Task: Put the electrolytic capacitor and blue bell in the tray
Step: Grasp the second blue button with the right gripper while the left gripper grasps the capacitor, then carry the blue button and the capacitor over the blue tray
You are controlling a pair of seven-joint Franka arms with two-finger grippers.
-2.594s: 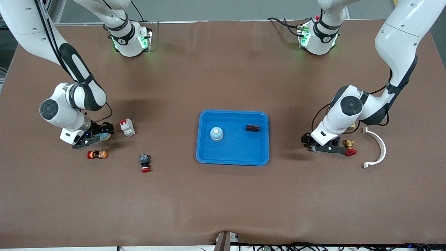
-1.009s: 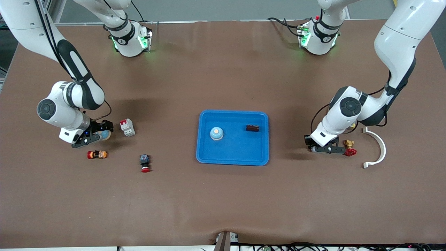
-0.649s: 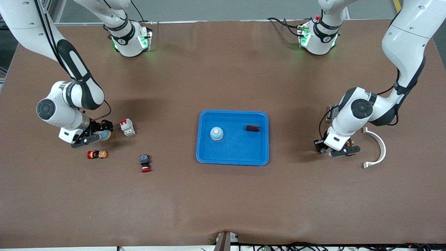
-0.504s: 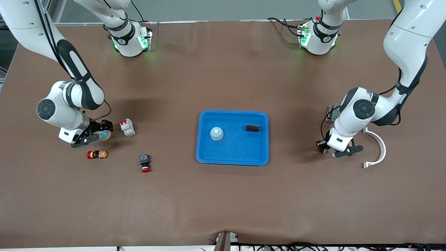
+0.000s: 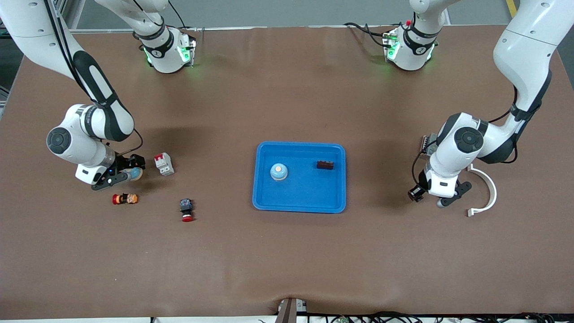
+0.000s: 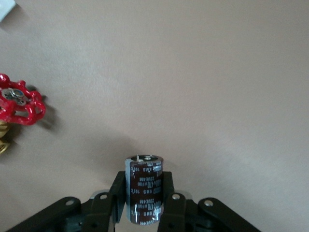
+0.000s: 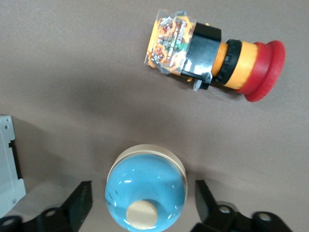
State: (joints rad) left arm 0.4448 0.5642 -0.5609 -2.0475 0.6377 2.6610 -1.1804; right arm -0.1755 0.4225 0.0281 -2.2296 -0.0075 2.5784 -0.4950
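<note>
Neither piece delivered yet. Left hand (image 6: 144, 212) clamped on electrolytic capacitor (image 6: 144, 186) above table; right hand (image 7: 140, 212) spread wide around blue bell (image 7: 146, 192). Tray (image 5: 264, 202) mid-table already holds similar items.

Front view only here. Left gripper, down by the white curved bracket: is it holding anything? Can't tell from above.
Observer: Yes. The left wrist view shows the left gripper shut on an electrolytic capacitor, a dark brown can upright in its grip.
Operator: Right gripper?
Observer: The right gripper is open. Its fingers straddle a blue bell, with a gap on each side.
Operator: Anything crowding that bell?
Observer: An orange and red push button lies on its side beside it, not touching.
</note>
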